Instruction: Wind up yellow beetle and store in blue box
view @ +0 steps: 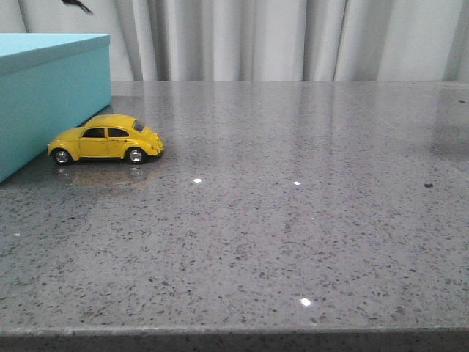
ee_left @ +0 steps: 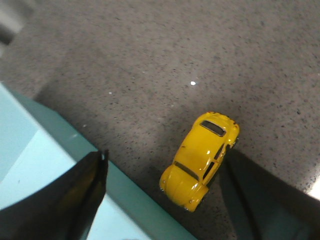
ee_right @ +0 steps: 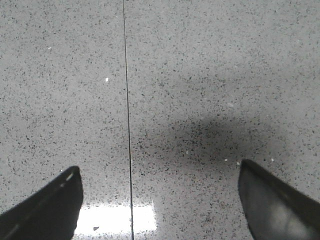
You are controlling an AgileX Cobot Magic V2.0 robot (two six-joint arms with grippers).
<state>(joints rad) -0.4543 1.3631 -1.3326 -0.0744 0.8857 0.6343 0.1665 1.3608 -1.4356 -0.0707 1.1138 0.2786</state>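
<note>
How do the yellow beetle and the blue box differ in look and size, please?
The yellow beetle is small, rounded and glossy, while the blue box is far bigger, flat-sided and matte. The beetle has dark windows and silver-hubbed wheels; the box's sides are plain turquoise. The beetle shows whole in the front view, whereas the box runs off the picture's left edge. Both rest on the grey speckled table, side by side.

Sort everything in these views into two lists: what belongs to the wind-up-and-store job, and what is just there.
Belongs to the job:
- small glossy yellow toy beetle car, standing on its wheels beside the box
- large light turquoise-blue rectangular box
- left pincer, open above the car

Just there:
- grey speckled stone tabletop
- pale pleated curtain
- right pincer, open over bare tabletop
</note>
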